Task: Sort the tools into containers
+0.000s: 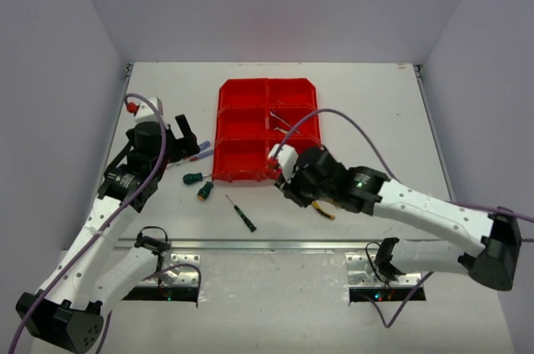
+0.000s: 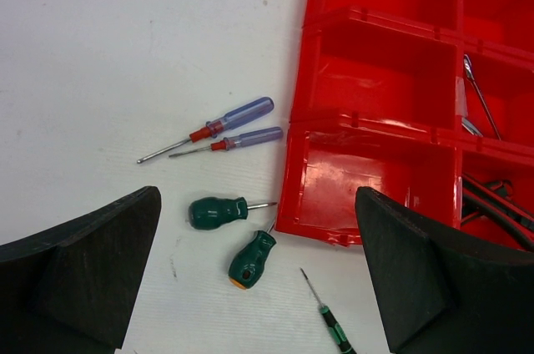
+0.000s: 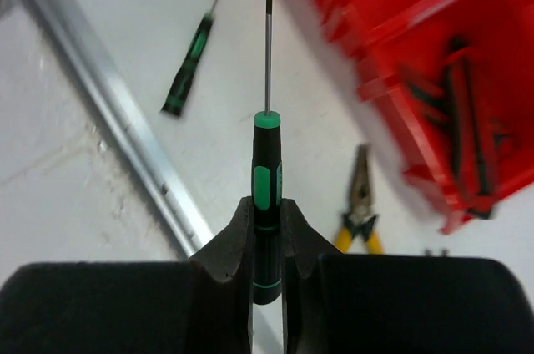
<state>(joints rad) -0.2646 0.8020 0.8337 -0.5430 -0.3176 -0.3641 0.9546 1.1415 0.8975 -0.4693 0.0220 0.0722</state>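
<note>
Grasp of a green-and-black precision screwdriver [image 3: 267, 162] by the right gripper [image 3: 267, 225], beside the near edge of the red bin [image 3: 392, 28]. The tool has left the table.

To carry the step well, raise the tool straight up with its shaft level until the long tip is above the bin's near wall. Then lower it into a compartment before letting go, so that it does not bounce out. The near-right compartment already holds dark-handled tools [image 3: 467, 137] (blurred here). The one behind it holds thin silver wrenches [image 2: 480, 95], so a bare compartment seems the better choice.

The right fingers [image 3: 238, 245] are nearly together, pinching the handle at its lower half, with the shaft pointing straight away from the wrist. The left gripper [image 1: 177, 135] hovers to the left of the bin with its fingers [image 2: 83, 270] spread fully, touching nothing.

Tools on the table:
- two stubby green screwdrivers [image 2: 217, 212]
- two blue-handled screwdrivers [image 2: 234, 116]
- a second precision screwdriver [image 3: 190, 62]
- yellow-handled pliers [image 3: 360, 204], just beside the right gripper
</note>
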